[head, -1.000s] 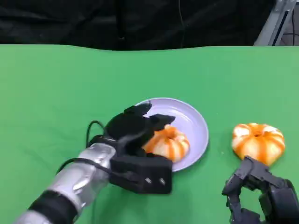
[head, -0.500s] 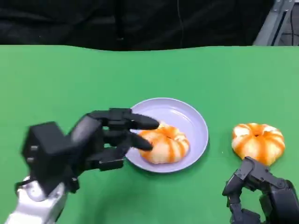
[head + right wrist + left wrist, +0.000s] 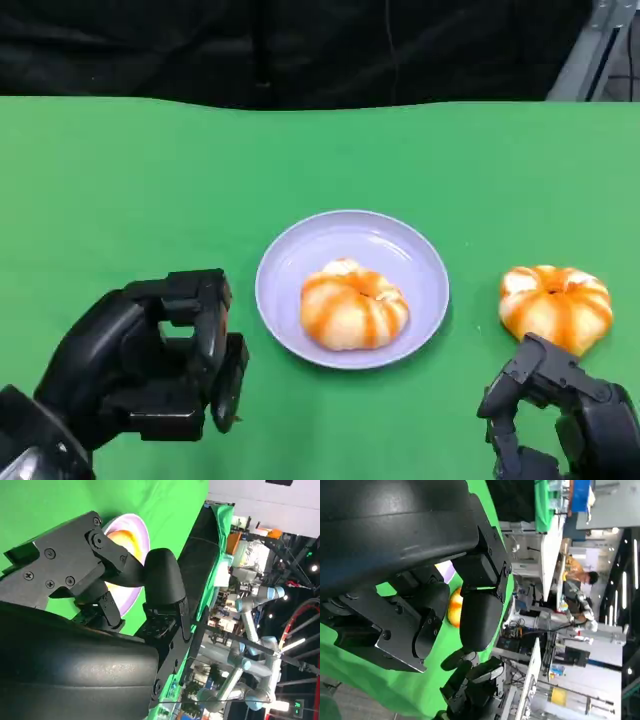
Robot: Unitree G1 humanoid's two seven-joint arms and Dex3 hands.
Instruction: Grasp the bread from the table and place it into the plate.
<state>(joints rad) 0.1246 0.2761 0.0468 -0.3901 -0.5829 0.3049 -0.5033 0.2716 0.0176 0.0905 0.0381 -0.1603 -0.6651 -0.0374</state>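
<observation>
Flat green cloth-covered table [image 3: 120,170] spans foreground. Black curtain backdrop [image 3: 300,45] behind far edge. Grey metal frame strut [image 3: 590,45] at far right. Wrist views: bright cluttered lab, white benches [image 3: 547,545], seated person [image 3: 577,575], grey robot arms [image 3: 250,645].

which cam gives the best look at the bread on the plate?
Head view: the bread lies whole and unblocked in the plate. The left wrist view has just the other bread between the left hand's fingers. In the right wrist view the right hand's fingers hide most of the plate's bread.
</observation>
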